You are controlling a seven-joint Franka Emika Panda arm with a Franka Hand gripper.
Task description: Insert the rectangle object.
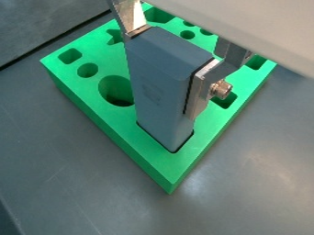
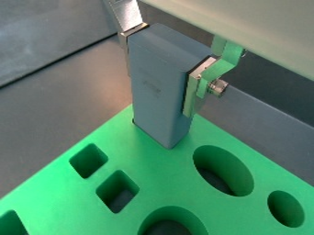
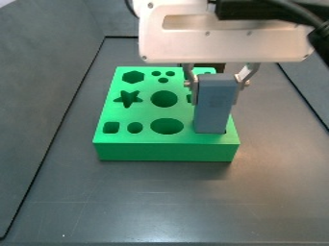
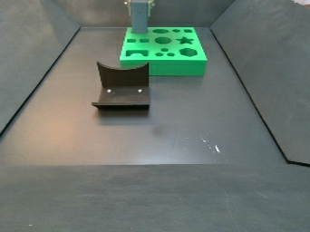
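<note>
The rectangle object (image 1: pixel 160 83) is a tall plain grey-blue block. It stands upright with its lower end in a slot near one corner of the green board (image 1: pixel 92 115). My gripper (image 1: pixel 166 55) is shut on the block's upper part, one silver finger (image 1: pixel 200 89) flat against each narrow side. Both wrist views show this; the block (image 2: pixel 157 83) rises from the board (image 2: pixel 110 156) between the fingers. In a side view the gripper (image 3: pixel 216 79) hangs over the board's right front part (image 3: pixel 167 144), holding the block (image 3: pixel 213 108). Block (image 4: pixel 141 15) and board (image 4: pixel 182 63) sit at the far end.
The board has other open holes: a star (image 3: pixel 127 98), a hexagon (image 3: pixel 133 74), round ones (image 3: pixel 164 98) and square ones (image 2: pixel 119 190). The dark fixture (image 4: pixel 121 88) stands on the floor in front of the board. Raised walls border the dark floor (image 4: pixel 158 136).
</note>
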